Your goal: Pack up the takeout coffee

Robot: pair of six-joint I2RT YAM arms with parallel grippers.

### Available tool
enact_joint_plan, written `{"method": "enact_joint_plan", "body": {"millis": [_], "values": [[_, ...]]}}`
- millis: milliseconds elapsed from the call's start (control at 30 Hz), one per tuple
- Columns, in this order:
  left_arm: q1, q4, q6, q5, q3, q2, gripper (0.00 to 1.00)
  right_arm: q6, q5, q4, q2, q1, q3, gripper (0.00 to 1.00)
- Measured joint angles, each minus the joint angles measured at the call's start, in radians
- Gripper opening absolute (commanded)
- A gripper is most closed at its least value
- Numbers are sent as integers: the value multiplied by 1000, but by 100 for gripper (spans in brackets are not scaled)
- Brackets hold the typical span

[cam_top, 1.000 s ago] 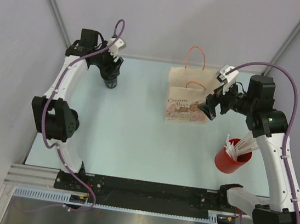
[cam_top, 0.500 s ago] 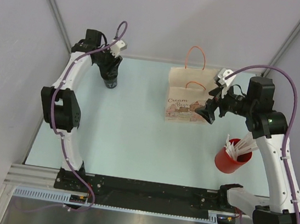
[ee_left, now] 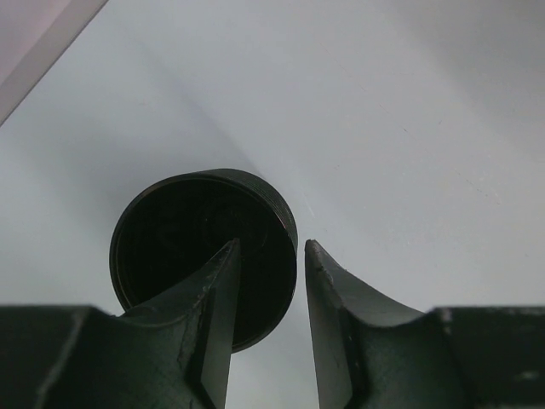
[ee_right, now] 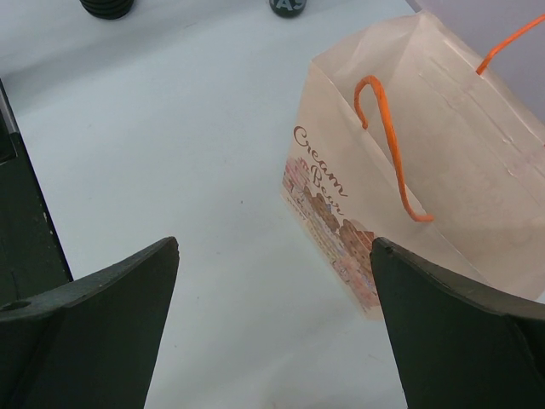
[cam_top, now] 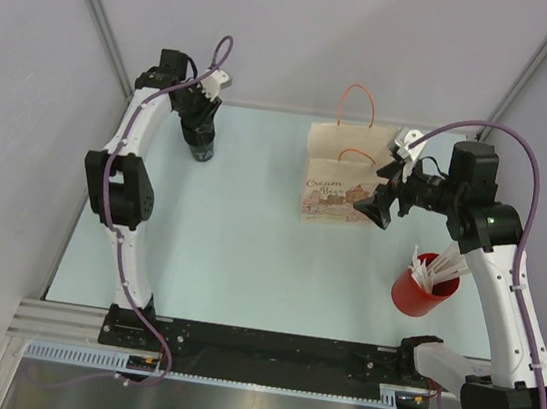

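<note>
Packing has barely begun: black open coffee cup [cam_top: 201, 150] waits at the table's [cam_top: 227, 249] far-left corner under the slightly parted left gripper [ee_left: 272, 247], while the right gripper [ee_right: 274, 247], spread wide, hovers beside the printed brown paper bag [cam_top: 341, 188].

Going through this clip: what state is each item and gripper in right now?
coffee cup: upright on the table, ungripped.
left gripper: open, fingers over the cup's rim.
paper bag: upright, mouth open, handles up.
right gripper: wide open beside the bag, empty.
red cup: upright, holding white stirrers.
</note>
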Motion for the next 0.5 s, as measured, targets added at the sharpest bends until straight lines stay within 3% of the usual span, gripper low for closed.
{"method": "enact_joint_plan", "body": {"millis": [267, 500], "values": [[1, -42, 6, 12, 16, 12, 29, 0, 0, 0, 0, 0, -3, 100], [1, -56, 7, 19, 18, 15, 25, 0, 0, 0, 0, 0, -4, 100]]}}
